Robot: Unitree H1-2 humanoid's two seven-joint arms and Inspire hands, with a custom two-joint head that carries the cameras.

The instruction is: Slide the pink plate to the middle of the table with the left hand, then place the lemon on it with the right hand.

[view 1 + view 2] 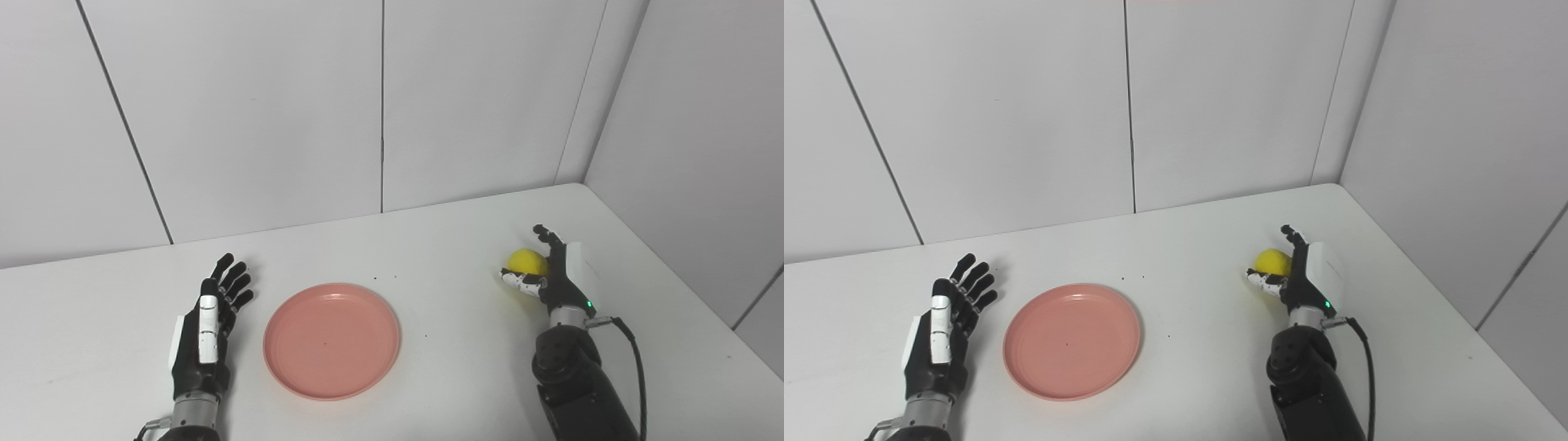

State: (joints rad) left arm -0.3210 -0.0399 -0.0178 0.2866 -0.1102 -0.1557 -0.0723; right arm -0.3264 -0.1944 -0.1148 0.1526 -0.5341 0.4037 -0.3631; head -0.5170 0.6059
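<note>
The pink plate [332, 341] lies flat on the white table [441, 257], left of the table's middle. My left hand [205, 331] rests just left of the plate with its fingers spread, open and empty, apart from the rim. The yellow lemon [527, 261] sits on the table at the right. My right hand [554, 275] stands on edge against the lemon's right side. Its fingers reach out behind the lemon and its thumb lies in front. The fingers are not curled tight on the lemon. The lemon [1272, 261] and right hand [1304, 275] also show in the right eye view.
White wall panels stand behind the table and along its right side, meeting at the far right corner [579, 184]. A black cable [637, 367] runs along my right forearm. Bare table lies between the plate and the lemon.
</note>
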